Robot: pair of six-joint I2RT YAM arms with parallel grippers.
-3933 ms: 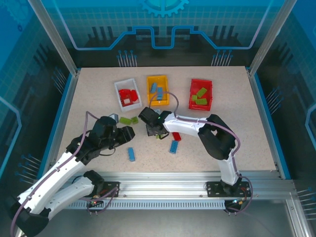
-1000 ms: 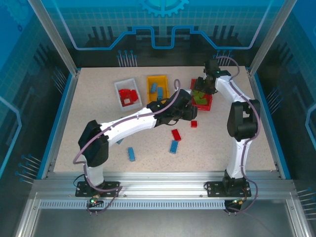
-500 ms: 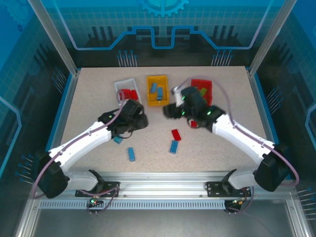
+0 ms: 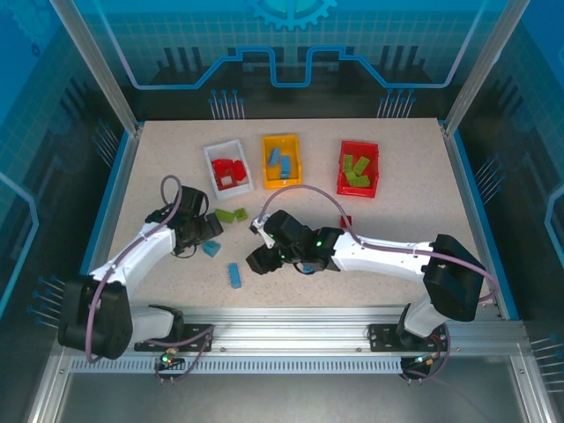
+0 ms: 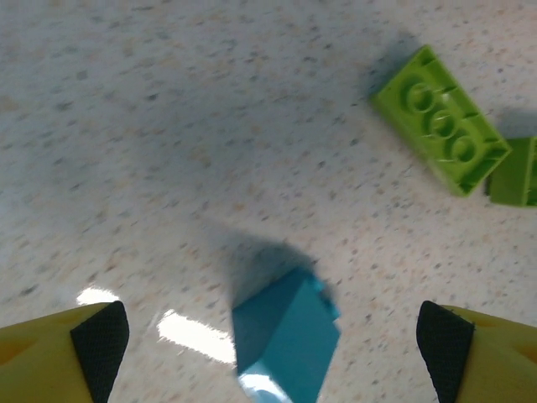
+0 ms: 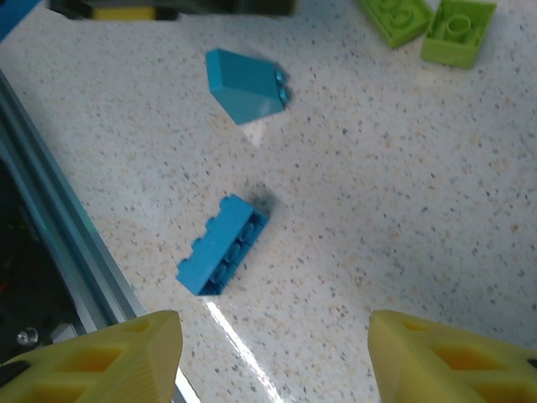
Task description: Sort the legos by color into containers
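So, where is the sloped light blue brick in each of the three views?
Top external: sloped light blue brick lies left of centre, just below the green pair.
Left wrist: brick at bottom centre; green pair at upper right.
Right wrist: brick at upper left; green pair at top right.
Shared landmark: the two lime green bricks lying side by side.

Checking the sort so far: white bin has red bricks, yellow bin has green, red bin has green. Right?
Not quite: the top external view shows the yellow bin holding blue bricks, not green. The red bricks in the white bin and green bricks in the red bin are correct.
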